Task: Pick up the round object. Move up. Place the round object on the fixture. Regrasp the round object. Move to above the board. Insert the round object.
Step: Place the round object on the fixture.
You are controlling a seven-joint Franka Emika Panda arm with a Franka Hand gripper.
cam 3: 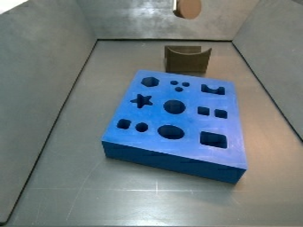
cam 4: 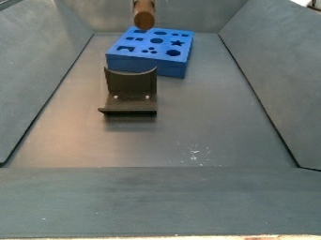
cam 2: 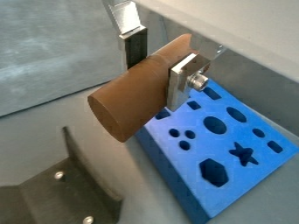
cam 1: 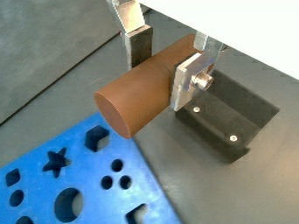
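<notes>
The round object (cam 1: 138, 94), a reddish-brown cylinder with a flat tan end, is high above the floor with my gripper (cam 1: 163, 66) shut on it. Both wrist views show the silver fingers (cam 2: 181, 80) pressed on its sides, and the peg (cam 2: 131, 94) sticks out past them. In both side views only the peg (cam 3: 186, 8) (cam 4: 143, 13) shows, at the upper edge; the gripper is cut off. The dark fixture (cam 1: 228, 114) (cam 3: 187, 58) (cam 4: 129, 89) stands on the floor below, with nothing in its notch. The blue board (cam 1: 87, 144) (cam 2: 193, 150) (cam 3: 196, 122) (cam 4: 150, 64) lies flat beside the fixture.
Grey sloping walls (cam 3: 59, 62) (cam 4: 38, 84) enclose the floor on both sides. The fixture's base plate (cam 2: 70, 188) lies on the floor close to a board corner.
</notes>
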